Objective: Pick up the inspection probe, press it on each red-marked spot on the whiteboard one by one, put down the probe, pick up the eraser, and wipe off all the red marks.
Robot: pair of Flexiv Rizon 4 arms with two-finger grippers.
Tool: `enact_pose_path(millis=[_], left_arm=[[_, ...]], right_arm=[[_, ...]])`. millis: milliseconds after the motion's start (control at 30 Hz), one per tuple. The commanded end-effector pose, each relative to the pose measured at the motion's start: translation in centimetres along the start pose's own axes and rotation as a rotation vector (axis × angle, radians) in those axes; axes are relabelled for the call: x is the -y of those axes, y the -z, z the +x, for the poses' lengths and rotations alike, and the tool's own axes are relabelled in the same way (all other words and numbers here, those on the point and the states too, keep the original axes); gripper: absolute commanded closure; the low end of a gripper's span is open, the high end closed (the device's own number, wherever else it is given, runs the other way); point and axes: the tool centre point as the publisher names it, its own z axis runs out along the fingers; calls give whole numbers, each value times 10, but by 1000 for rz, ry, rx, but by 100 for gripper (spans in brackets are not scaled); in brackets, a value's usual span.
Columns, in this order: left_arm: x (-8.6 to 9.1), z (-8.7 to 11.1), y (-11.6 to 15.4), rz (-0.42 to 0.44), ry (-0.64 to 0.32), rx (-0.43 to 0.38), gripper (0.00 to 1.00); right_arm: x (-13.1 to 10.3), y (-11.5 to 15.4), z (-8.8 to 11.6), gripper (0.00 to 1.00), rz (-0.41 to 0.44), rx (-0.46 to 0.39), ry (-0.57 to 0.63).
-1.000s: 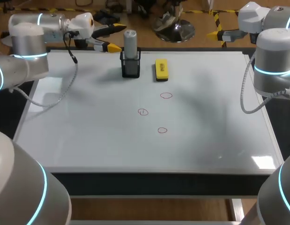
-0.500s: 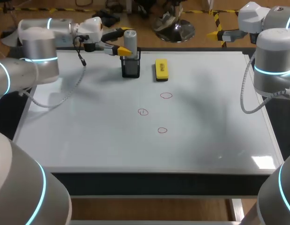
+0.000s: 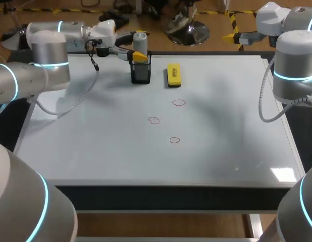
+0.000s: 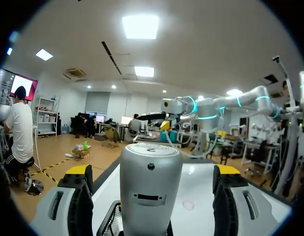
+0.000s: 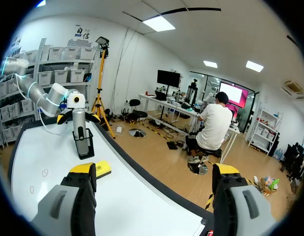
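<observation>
Left end effector [image 3: 137, 46] released at the inspection probe [image 3: 140, 43]: its two yellow-tipped fingers [image 4: 79, 196] stand one on each side of the probe. In the left wrist view a gap shows between each finger and the probe's grey body, so neither touches it. The probe, a grey cylinder with a rounded cap, stands upright in a black mesh holder [image 3: 140, 73] at the 12 o'clock edge of the whiteboard [image 3: 95, 146], as the head camera sees it. The left arm comes in from the board's 10 o'clock corner and lies roughly level along the far edge.

At 3 o'clock of the holder, near it but not touching, the yellow eraser [image 3: 173, 74] lies flat on the board. Three red marks [image 3: 153, 120] — small drawn circles, all unwiped — sit near the board's centre. The first is at 6 o'clock of the eraser, the second at 8 o'clock of the first, and the third at 6 o'clock of the first, nearest the robot.

The right end effector [image 5: 154, 199] is also released, its fingers spread wide with nothing between them. It hangs at the board's 1 o'clock corner — well apart from probe, eraser and marks. From the right wrist camera, the eraser, the holder with its probe and the left end effector all lie ahead of it along the whiteboard's far edge.
</observation>
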Motion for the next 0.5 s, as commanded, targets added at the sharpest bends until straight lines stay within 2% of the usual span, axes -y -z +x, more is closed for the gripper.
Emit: enact_pose_path(millis=[33,467,500], left_arm=[[-4,-2,-6,4,-1,0,0],[-6,-7,-10,-2,-1,-3,0],[-6,-7,-10,-2,-2,-5,3]], right_arm=[[0,0,0,0,0,0,0],[0,0,0,0,0,0,0],[0,0,0,0,0,0,0]])
